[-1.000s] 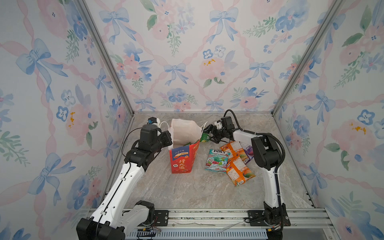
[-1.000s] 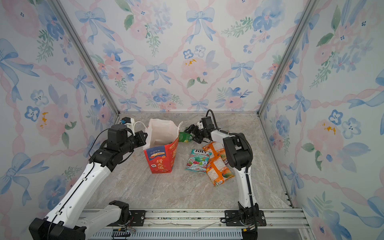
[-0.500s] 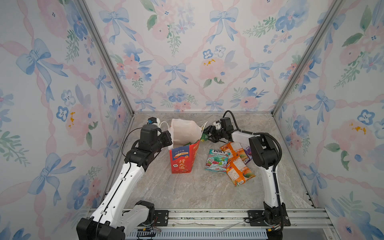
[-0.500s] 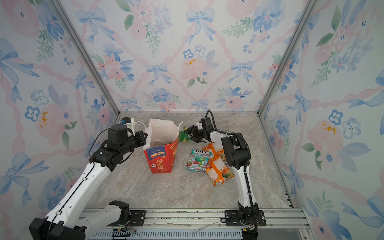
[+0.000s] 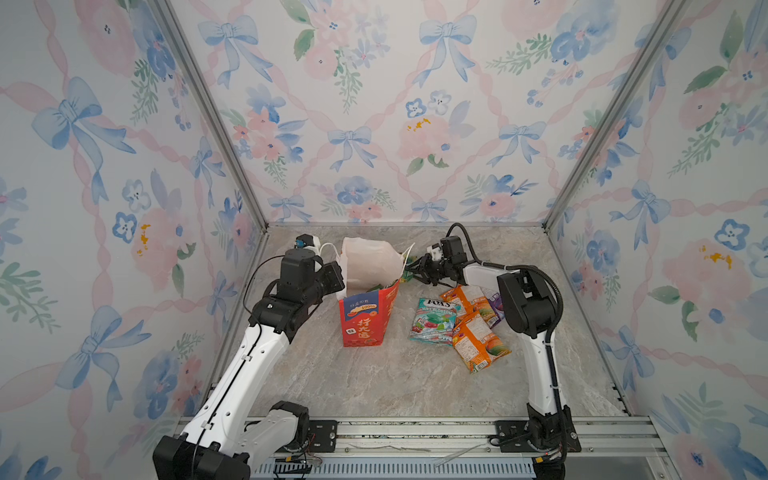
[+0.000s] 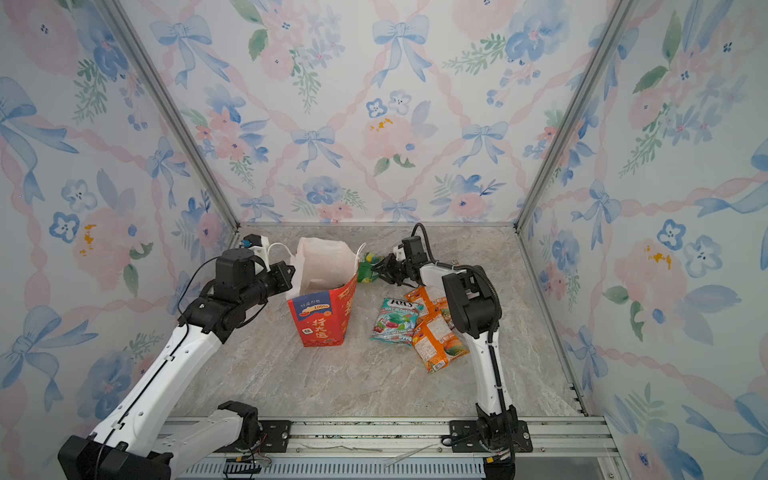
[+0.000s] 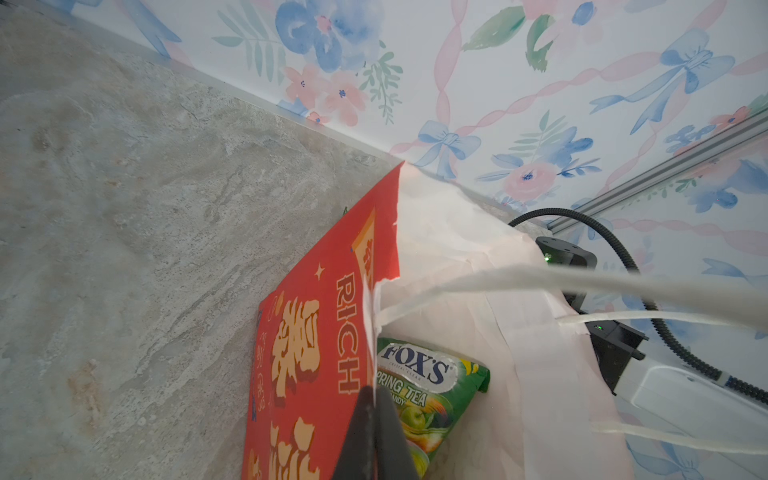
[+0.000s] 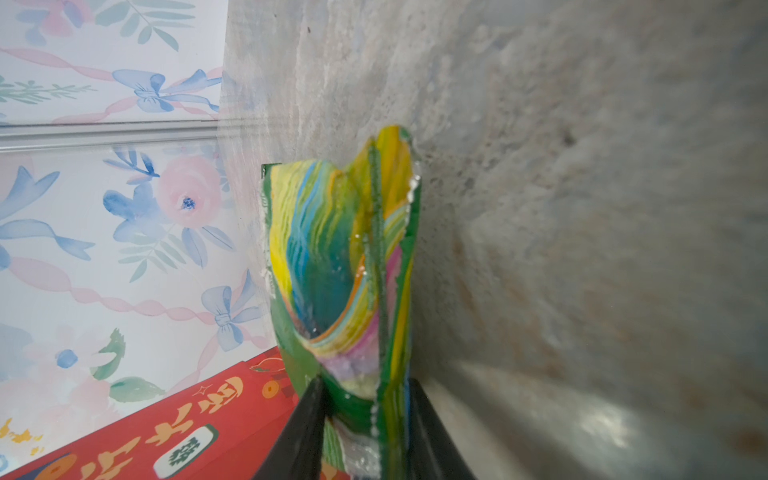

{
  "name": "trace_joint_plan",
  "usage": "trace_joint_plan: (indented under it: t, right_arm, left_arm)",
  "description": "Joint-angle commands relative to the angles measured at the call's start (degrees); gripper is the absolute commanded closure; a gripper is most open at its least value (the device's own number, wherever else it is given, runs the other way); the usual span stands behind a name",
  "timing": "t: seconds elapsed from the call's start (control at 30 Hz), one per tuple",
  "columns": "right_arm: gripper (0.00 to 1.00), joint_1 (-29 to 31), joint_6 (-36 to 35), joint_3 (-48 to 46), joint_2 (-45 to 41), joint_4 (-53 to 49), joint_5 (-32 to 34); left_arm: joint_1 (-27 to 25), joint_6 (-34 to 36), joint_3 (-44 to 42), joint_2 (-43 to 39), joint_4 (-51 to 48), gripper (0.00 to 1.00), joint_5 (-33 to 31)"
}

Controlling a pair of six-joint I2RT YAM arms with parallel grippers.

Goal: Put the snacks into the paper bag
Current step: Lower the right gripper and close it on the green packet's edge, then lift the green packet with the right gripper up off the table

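The right gripper (image 8: 366, 384) has its jaws narrowed onto a green packet (image 8: 340, 257), one finger against each face, just beside the paper bag (image 5: 365, 320) at its 2 o'clock in both top views. To do this lift well, I judge the packet should rise clear of the rim before swinging toward 9 o'clock and be released only over the white mouth, as the glossy film could slip. The left gripper (image 7: 371, 399) has its jaws pinched tight on the bag's rim at 9 o'clock. Inside lies one Spring Tea packet (image 7: 428, 386). A teal packet (image 5: 434, 320) and orange packets (image 5: 478, 345) lie on the surface (image 5: 374, 382) at the bag's 3 o'clock.
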Motion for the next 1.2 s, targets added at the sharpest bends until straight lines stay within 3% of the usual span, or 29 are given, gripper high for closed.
trace_joint_plan:
  t: [0.0,0.27,0.7,1.17]
  right_arm:
    - [0.78,0.0,0.6,-0.8,0.9,2.1,-1.3]
    - [1.00,-0.5,0.6,-1.2,-0.2,2.6,-1.7]
    - [1.00,-0.9,-1.6,1.4,-5.6,-2.7,-3.3]
    - [1.00,-1.2,-16.8,11.8,-14.2,-28.6,4.1]
  left_arm:
    - [-0.2,-0.2,0.6,0.2,-1.2,1.00,0.1]
    - [-0.2,-0.3,0.5,0.1,-1.2,1.00,0.1]
    - [-0.2,-0.6,0.4,-0.1,-1.2,1.00,0.3]
    - [-0.2,-0.7,0.0,-0.4,-1.2,1.00,0.0]
